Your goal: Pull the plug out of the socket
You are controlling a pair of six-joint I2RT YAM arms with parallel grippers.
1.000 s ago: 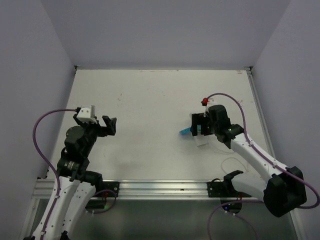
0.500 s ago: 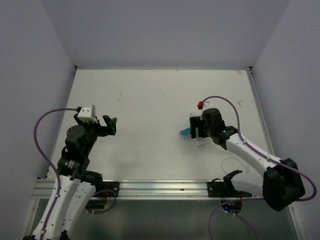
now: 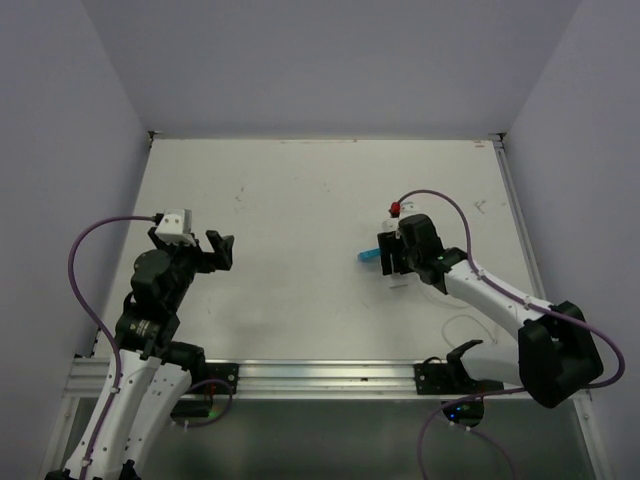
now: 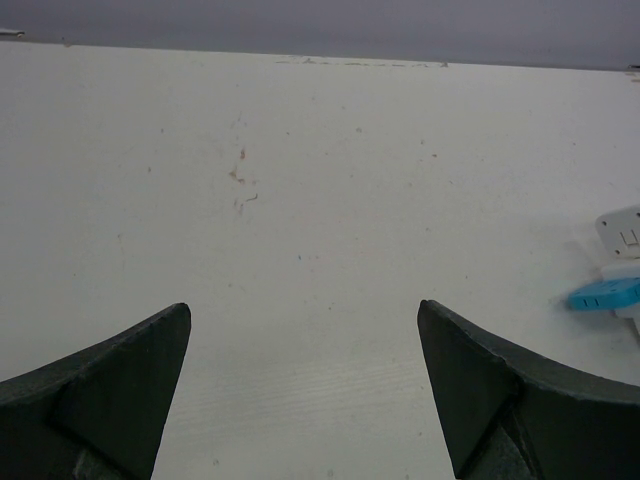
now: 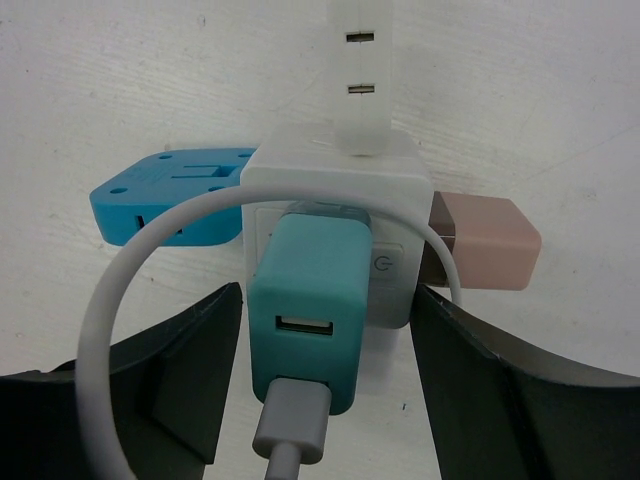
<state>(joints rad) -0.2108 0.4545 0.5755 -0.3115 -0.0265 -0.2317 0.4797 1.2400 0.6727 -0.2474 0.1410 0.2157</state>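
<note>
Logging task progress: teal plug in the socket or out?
In. The teal plug sits flush against the socket, no prongs showing, in the right wrist view; the right gripper straddles them, open.

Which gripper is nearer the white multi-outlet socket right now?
Right. The right gripper straddles the socket, jaws open on either side of it. The left gripper hangs open far across the table, with the socket just at its view's right edge.

A power symbol (image 5: pixel 380 263) is printed on the face of the socket (image 5: pixel 300 175). No words or numbers can be read.
</note>
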